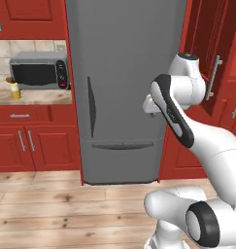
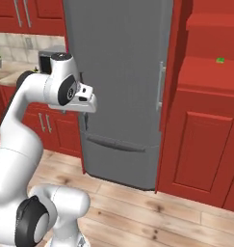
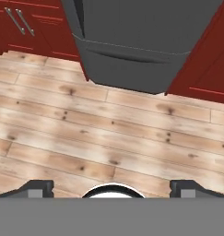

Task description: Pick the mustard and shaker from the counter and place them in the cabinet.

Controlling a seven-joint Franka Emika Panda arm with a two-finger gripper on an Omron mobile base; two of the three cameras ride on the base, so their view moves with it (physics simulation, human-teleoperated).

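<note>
The gripper (image 3: pixel 111 186) hangs nearest, its two dark finger tips (image 3: pixel 36 186) standing wide apart with nothing between them, pointed down at the pale wooden floor (image 3: pixel 109 133). In the left base view the hand sits folded in close to the arm, in front of the grey fridge (image 1: pixel 122 87), well above the floor and well apart from anything it must pick up. Beyond the fridge, off to the left, the counter (image 1: pixel 37 97) carries a microwave (image 1: pixel 39 73), and just beside the microwave's left end stands the mustard (image 1: pixel 14 89), small and yellow with a whitish top; the shaker I cannot make out there, so its place is uncertain. To the right of the fridge, the cabinet (image 2: pixel 210 72) stands with its flat red shelves, and a tiny green block (image 2: pixel 220 60) rests on one shelf board. My judgement is that the job has hardly begun: nothing is held and the base is parked facing the fridge, not the counter. The risk from here is the approach: driving left with the arm tucked this high could bring the elbow against the fridge door, and a reach made from too far out could nudge the slim bottle over against the microwave rather than close around it
</note>
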